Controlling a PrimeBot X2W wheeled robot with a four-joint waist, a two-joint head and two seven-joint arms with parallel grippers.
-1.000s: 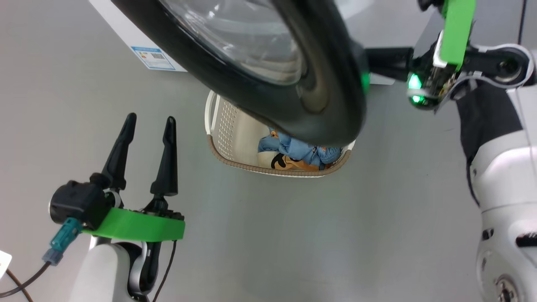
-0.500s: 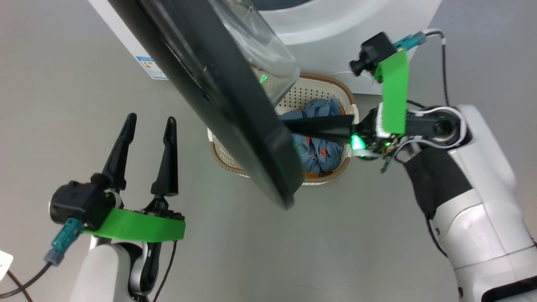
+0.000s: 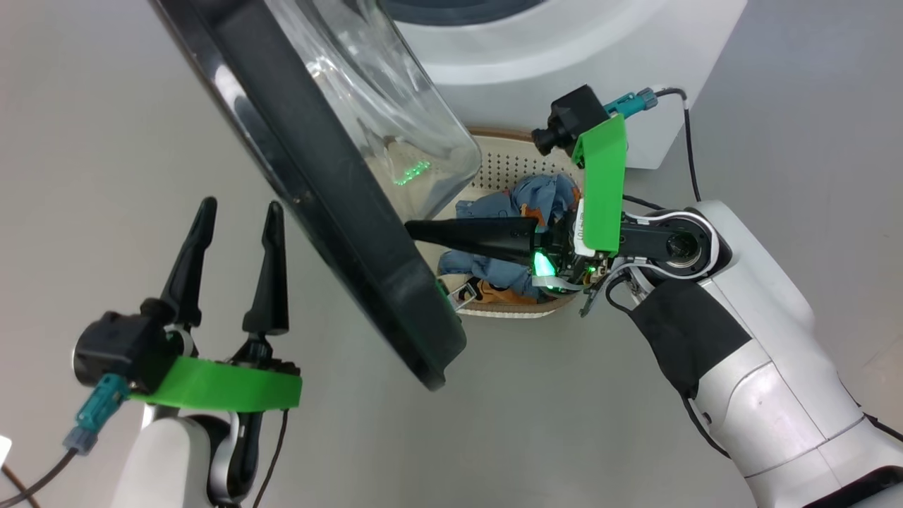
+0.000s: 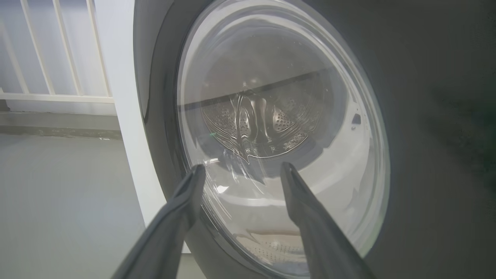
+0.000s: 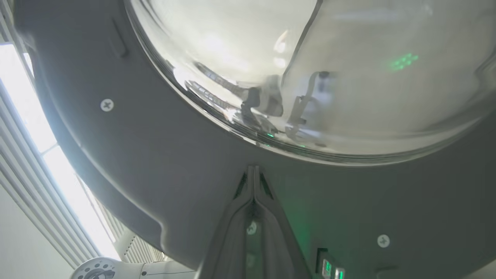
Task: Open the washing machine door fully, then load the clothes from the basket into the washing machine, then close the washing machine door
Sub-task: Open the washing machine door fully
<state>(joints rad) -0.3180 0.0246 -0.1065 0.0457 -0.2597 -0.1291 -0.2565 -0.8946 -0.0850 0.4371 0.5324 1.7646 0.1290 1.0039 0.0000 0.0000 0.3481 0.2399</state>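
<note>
**Washing machine door [image 3: 303, 197], open, seen edge-on in front of the washing machine [image 3: 564, 56]**

Right hand [image 3: 413, 228]: fingers clenched together, holding nothing, tips at the door's inner face and apparently touching it. Left hand [image 3: 240, 204]: fingers spread, holding nothing, on the door's outer side and apart from it. Basket [image 3: 504, 162]: on the floor [image 3: 564, 423] behind the door, against the machine's front, holding the clothes [image 3: 543, 197].

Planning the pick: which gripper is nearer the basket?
Right. The right gripper, shut, reaches over the basket, tips at the inside of the washing machine door. The left gripper, open, sits outside that door, clear of the basket.
</note>
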